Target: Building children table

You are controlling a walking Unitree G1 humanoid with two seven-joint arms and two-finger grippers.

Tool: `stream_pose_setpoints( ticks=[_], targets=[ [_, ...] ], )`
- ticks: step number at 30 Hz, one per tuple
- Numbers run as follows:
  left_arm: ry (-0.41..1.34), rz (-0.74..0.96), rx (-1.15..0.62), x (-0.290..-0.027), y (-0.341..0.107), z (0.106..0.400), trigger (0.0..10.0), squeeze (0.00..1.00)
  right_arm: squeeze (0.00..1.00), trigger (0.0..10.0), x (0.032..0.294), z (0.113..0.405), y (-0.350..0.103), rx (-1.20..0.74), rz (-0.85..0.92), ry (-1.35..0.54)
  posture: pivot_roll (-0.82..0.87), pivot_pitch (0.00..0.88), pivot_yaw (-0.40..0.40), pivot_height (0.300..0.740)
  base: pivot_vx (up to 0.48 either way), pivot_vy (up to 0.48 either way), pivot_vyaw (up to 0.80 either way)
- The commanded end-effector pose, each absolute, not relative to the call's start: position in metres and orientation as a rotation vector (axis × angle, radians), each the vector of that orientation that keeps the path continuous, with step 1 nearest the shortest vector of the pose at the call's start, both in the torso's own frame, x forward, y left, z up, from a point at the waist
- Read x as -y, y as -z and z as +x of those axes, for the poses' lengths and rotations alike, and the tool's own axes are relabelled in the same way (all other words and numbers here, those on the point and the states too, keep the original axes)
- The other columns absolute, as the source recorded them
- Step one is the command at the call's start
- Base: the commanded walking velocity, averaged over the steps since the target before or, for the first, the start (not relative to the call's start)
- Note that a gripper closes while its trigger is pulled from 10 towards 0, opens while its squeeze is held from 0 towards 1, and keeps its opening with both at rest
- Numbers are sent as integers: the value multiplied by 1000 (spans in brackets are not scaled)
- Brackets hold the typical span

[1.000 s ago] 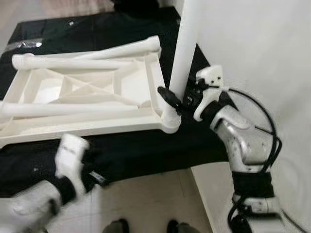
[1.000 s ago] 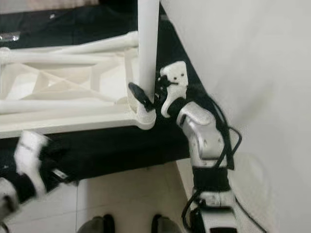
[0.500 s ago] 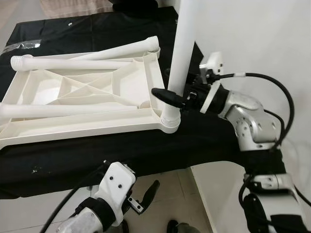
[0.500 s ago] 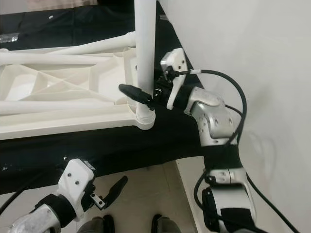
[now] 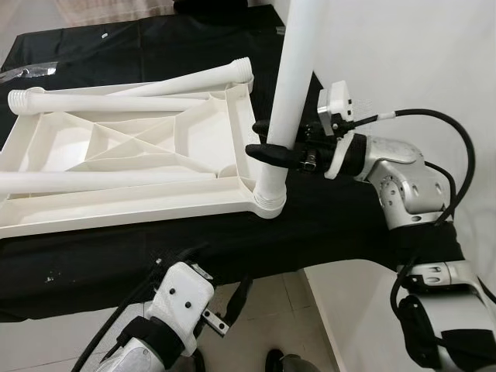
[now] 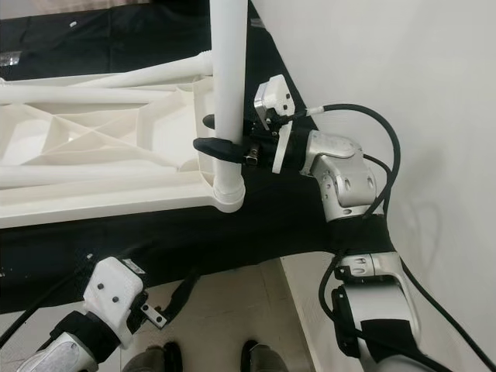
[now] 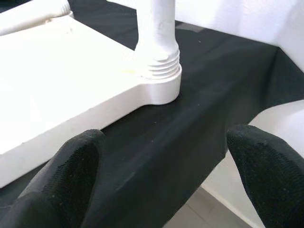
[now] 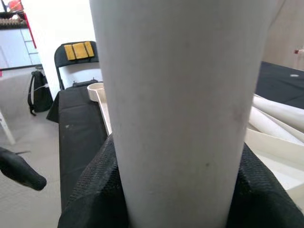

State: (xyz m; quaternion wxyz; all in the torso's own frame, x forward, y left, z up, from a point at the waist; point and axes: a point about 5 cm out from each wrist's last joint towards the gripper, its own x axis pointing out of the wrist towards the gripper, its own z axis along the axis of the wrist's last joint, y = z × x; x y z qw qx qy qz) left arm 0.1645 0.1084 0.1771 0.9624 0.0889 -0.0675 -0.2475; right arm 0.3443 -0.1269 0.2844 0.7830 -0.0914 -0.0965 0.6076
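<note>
**Leg gripped upright in the corner socket**

On the black-covered desk (image 5: 325,225) lies the white tabletop (image 5: 132,167), turned underside up so its ribbed bracing and corner sockets face the ceiling. That is the sensible way to lay it, since the legs go in from below. At the near right corner an upright leg (image 5: 291,93) stands in its socket, with the threaded collar at its foot showing in the left wrist view, seated against the corner boss (image 7: 159,78).

The right hand (image 5: 273,143) reaches in from the wall side and is closed around this leg a little above the socket, one black finger in front of the tube and the other behind it. The right wrist view shows the tube pressed between the two pads (image 8: 95,190). A grip low on the shaft gives good purchase for turning or steadying the leg while it seats, and my guess is that the leg is being screwed home, though how far the thread has engaged cannot be judged.

Three more legs (image 5: 116,101) lie loose across the upturned tabletop, two near the far edge and one along the near side, so most of the assembly appears to be ahead.

The left hand (image 5: 232,306) hovers just off the desk's front edge, a little above the height of its top, with its fingers (image 7: 71,166) spread and holding nothing, pointed toward the same corner.
</note>
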Motion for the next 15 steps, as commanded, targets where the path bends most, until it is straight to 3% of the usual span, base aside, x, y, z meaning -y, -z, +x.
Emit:
stream_pose_setpoints(
  ticks=[1,8,9,10,13,15],
  targets=[
    [491,181,147,-108,-177,161,10000,0,0,0,124,344,-260,106,-172,-1359,62,252,-65,740,0,0,0],
    [484,180,156,-109,-176,157,10000,0,0,0,117,351,-234,-10,-221,-1146,54,247,-80,740,0,0,0],
    [482,179,155,-109,-175,155,10000,0,0,0,121,358,-209,-93,-236,-775,54,244,-94,740,0,0,0],
    [468,186,146,-111,-174,155,10000,0,0,0,122,348,-186,-150,-233,-560,69,247,-91,740,0,0,0],
    [447,189,123,-112,-169,156,10000,0,0,0,121,329,-167,-197,-163,-393,65,242,-89,740,0,0,0],
    [436,199,117,-112,-166,158,10000,0,0,0,120,326,-167,-196,-135,-382,60,225,-81,740,0,0,0]
  ],
)
